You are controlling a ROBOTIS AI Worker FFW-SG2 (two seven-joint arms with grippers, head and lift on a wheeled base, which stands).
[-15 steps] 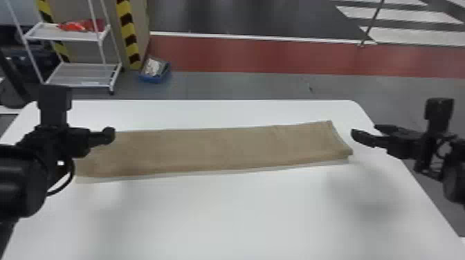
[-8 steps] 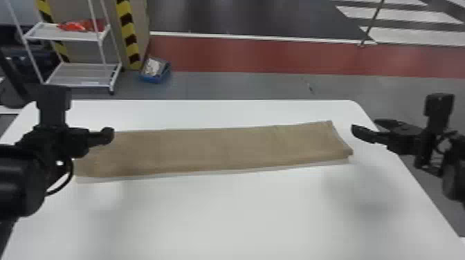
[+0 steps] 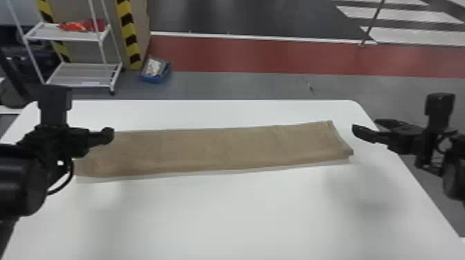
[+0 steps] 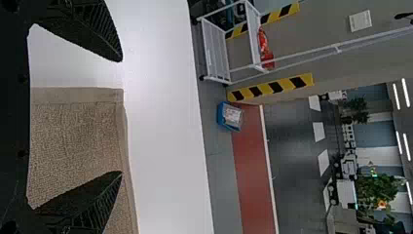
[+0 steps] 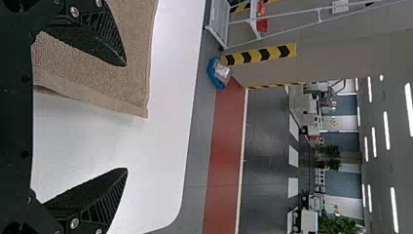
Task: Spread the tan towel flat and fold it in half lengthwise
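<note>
Here your left tool (image 4: 122, 116) and right tool (image 5: 126, 117) sit spread, the tan towel (image 3: 214, 148) a long strip on the bench (image 3: 225, 214) between and below them, and tugging one end alone could skew the fold

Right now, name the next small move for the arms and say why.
I would probably raise both arms clear of the towel. It lies on the white table as a long, narrow, fairly flat strip, which looks like the lengthwise fold done, and the left gripper and right gripper are open, holding nothing, near its two ends.
</note>
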